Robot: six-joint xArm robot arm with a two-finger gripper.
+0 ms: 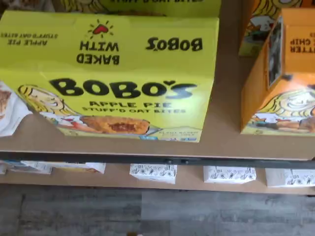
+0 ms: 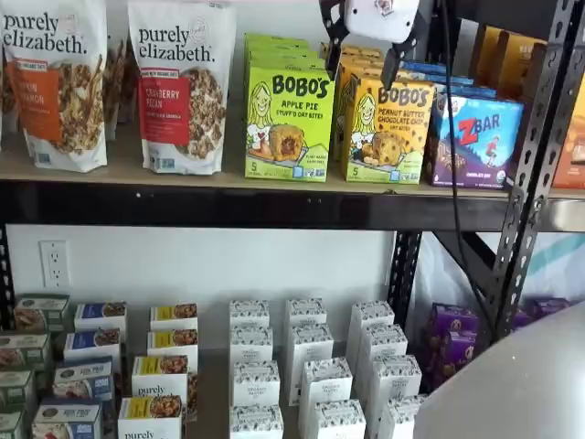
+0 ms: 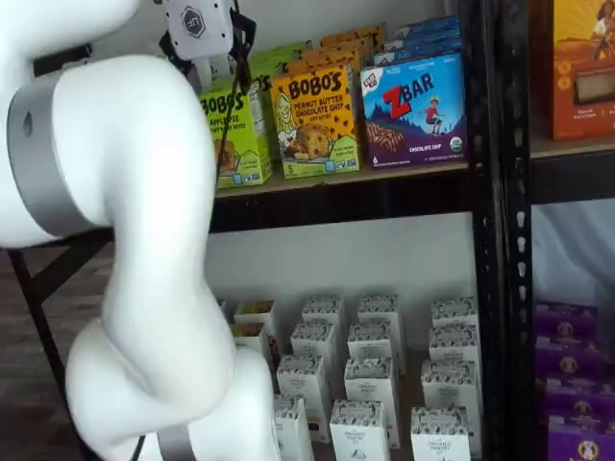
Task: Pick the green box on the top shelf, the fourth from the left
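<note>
Hanging with its two black fingers spread apart and nothing between them, the gripper (image 2: 364, 62) sits high at the front of the top shelf (image 2: 274, 206), in a shelf view lined up over the yellow-orange Bobo's box (image 2: 388, 130) and not yet over its target. The green box (image 2: 288, 123), the lime Bobo's Apple Pie carton, stands upright at the shelf's front edge just left of that orange neighbour, with more green cartons ranked behind it toward the far wall. In the wrist view the green box (image 1: 110, 73) fills much of the upper left, its top panel and front face both showing, and a strip of bare board separates it from the orange carton. To do this step well, the gripper probably needs to shift left until the carton's top sits squarely between the fingers, then come down with one finger in that bare strip and the other on the carton's left side, where a granola pouch (image 2: 181, 87) stands near. The likely risks are clipping the orange box or pushing the green one back into its row, so a slow, centred descent seems wise before closing.
</note>
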